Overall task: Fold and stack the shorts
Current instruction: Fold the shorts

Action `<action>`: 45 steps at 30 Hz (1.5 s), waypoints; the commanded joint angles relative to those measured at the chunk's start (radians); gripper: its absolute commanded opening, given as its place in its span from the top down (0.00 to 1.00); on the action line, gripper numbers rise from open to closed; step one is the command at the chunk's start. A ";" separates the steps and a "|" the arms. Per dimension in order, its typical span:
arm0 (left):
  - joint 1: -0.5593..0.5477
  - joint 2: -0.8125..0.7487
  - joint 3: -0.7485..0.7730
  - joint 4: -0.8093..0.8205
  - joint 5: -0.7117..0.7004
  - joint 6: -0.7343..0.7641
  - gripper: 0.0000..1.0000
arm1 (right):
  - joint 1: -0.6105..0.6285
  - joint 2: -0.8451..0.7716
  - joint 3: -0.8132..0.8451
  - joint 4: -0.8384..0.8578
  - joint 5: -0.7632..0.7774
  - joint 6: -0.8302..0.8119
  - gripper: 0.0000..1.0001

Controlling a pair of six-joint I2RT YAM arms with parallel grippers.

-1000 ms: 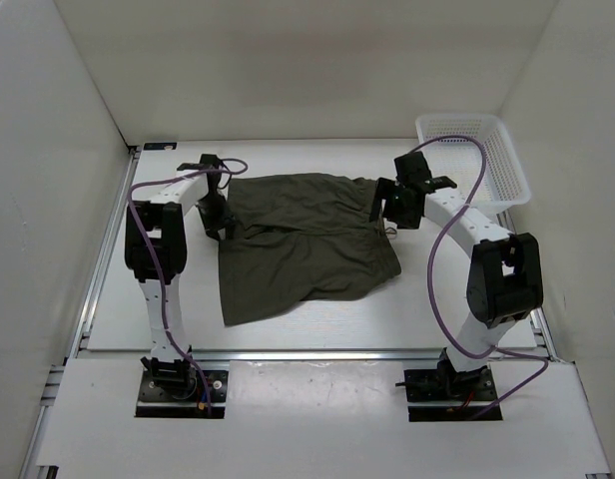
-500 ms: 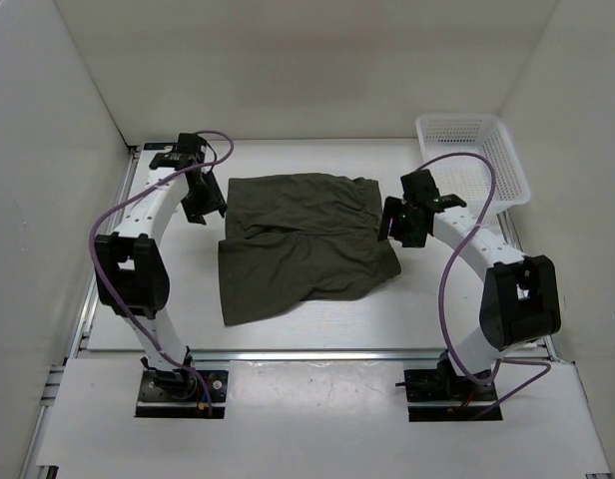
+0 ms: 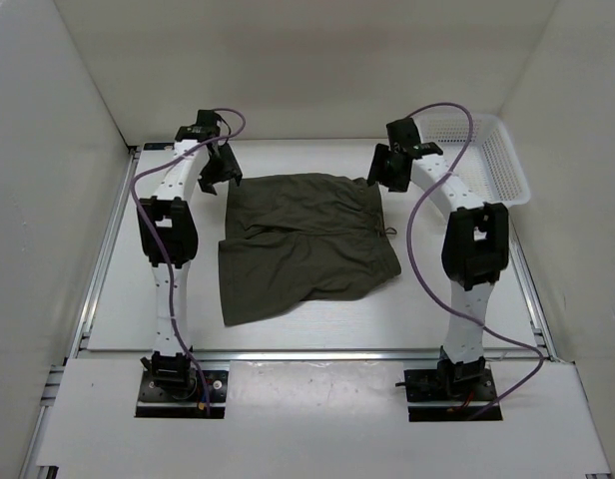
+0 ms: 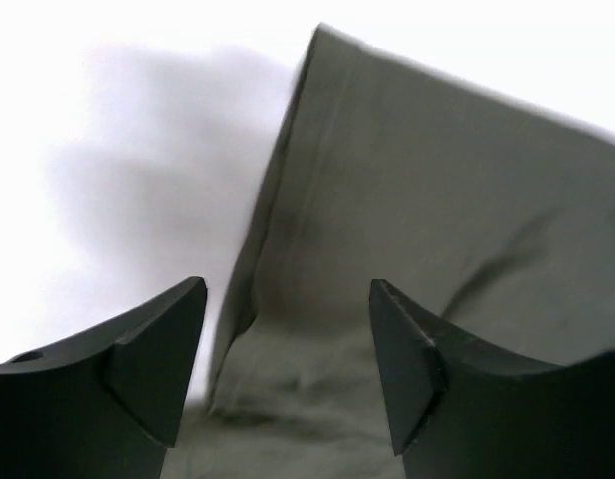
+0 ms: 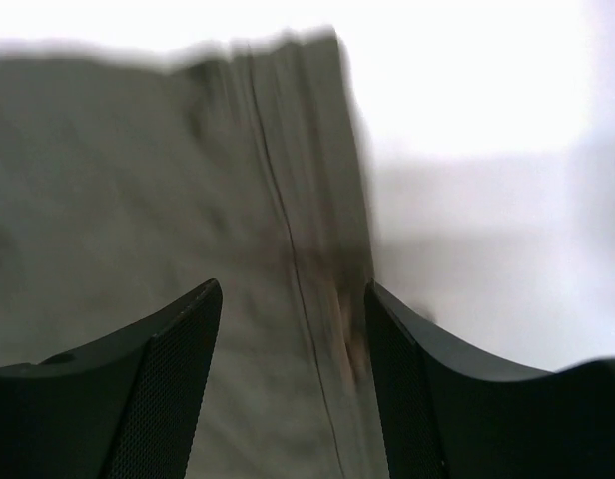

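Observation:
The dark olive-green shorts [image 3: 307, 239] lie spread flat on the white table, with a crease across the middle. My left gripper [image 3: 220, 172] hovers at their far left corner. In the left wrist view that gripper [image 4: 288, 349] is open, and the left edge of the shorts [image 4: 437, 200] runs between its fingers. My right gripper [image 3: 385, 168] hangs over the far right corner. In the right wrist view it [image 5: 293, 369] is open too, above a seamed edge of the shorts [image 5: 138, 180]. Neither gripper holds any cloth.
A white mesh basket [image 3: 487, 150] stands at the table's far right corner, just beyond the right arm. White walls enclose the table on three sides. Purple cables loop off both arms.
Both arms have reached toward the back. The left gripper moved from the shorts' left edge to the far left corner. The right gripper went from the right edge to the far right corner.

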 commanded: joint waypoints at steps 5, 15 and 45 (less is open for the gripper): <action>0.026 0.138 0.260 0.045 0.086 0.002 0.18 | -0.039 0.339 0.406 -0.082 0.005 0.043 0.36; 0.053 0.300 0.403 0.088 0.075 -0.006 0.16 | -0.057 0.514 0.637 -0.134 -0.016 0.062 0.36; 0.053 0.313 0.331 0.125 0.213 0.003 0.89 | -0.057 0.490 0.582 -0.075 -0.084 0.089 1.00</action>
